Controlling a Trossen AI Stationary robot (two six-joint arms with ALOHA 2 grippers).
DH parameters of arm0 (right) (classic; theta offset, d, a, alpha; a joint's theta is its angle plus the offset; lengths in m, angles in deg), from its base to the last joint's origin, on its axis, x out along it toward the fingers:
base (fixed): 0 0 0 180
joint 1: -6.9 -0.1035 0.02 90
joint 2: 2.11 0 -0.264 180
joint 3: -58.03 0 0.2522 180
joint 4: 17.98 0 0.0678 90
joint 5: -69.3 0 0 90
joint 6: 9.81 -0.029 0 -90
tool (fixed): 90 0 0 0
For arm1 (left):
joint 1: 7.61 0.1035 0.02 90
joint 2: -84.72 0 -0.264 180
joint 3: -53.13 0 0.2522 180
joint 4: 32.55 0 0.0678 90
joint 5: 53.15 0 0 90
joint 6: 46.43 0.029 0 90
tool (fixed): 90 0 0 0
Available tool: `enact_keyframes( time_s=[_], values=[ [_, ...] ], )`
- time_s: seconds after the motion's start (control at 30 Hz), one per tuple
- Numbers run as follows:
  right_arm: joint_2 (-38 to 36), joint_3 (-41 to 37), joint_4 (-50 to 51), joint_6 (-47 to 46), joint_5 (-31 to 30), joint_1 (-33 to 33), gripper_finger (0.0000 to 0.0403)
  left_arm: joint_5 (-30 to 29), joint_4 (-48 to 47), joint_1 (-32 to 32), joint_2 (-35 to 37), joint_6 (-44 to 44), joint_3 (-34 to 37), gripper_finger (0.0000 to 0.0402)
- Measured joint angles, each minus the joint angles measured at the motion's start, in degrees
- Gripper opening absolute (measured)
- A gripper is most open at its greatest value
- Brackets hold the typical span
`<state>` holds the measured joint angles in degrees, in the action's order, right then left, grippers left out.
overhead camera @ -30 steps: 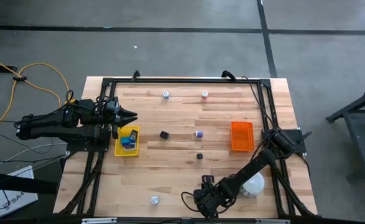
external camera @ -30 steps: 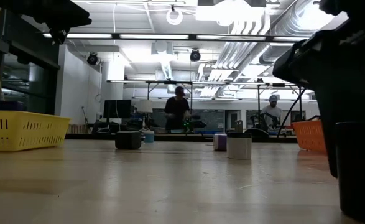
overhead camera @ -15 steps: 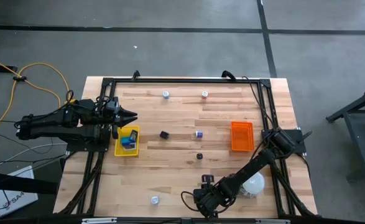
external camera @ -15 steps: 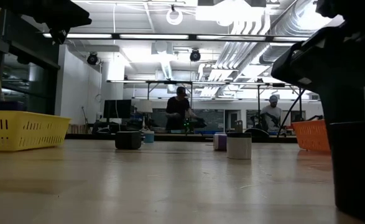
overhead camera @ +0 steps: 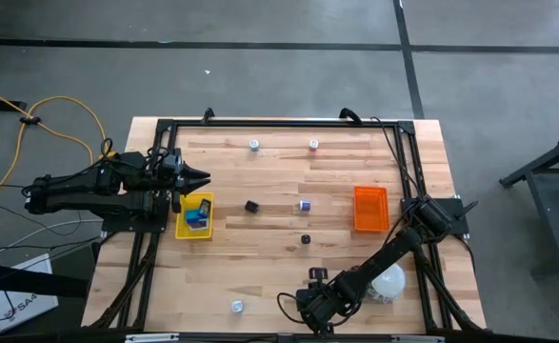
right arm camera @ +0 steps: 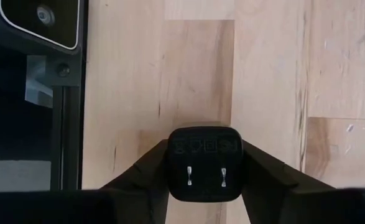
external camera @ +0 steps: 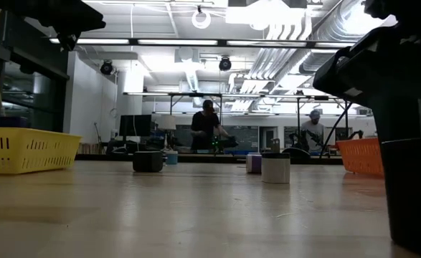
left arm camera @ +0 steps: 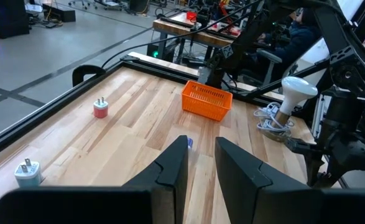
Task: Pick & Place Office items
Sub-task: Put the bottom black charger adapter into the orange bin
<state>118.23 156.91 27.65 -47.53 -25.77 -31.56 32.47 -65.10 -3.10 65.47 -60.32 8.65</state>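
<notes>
1. The bench (overhead camera: 260, 262) looks the same as a second ago in the high view; no loose item has shifted, and a wide bare stretch of wood lies open along the left half of its near edge.
2. The left arm waits off the bench's left edge, left gripper (overhead camera: 203, 175) just above the yellow tray (overhead camera: 180, 227), its jaws nearly closed with only a narrow slot between them and nothing in it.
3. The right gripper (right arm camera: 202, 171) is at the near edge, right of centre, close to the black frame rail; its jaws have drawn inward over the last second and now press both sides of the black plug adapter (right arm camera: 202, 163), which sits prongs-up on the wood.
4. The white lamp with a coiled cable (overhead camera: 389, 283) lies just beside the right arm, near the near right corner, crowding that side.
5. The orange tray (overhead camera: 370, 209) sits by the right edge, clear wood around it.
6. The yellow tray at the left edge holds a blue piece (overhead camera: 196, 218).
7. Small items spread well apart: a black block (overhead camera: 251, 206) and purple piece (overhead camera: 305, 204) mid-bench, a black bit (overhead camera: 306, 239) below them, a white plug (overhead camera: 254, 145) and red plug (overhead camera: 313, 145) near the far edge, and a white piece (overhead camera: 236, 306) by the near edge.
</notes>
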Motion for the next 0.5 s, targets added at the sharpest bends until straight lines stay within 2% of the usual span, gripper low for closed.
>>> enact_keyframes(
  time_s=[0.17,0.5],
  values=[
    [-1.59,-0.02,2.17,-0.61,0.04,1.47,0.0142,0.00,0.00,0.00,0.00,0.00,0.00,0.0078],
    [-11.51,0.07,11.44,3.07,-1.19,6.86,0.0145,0.00,-0.02,0.01,0.00,0.00,0.00,0.0078]
  ],
)
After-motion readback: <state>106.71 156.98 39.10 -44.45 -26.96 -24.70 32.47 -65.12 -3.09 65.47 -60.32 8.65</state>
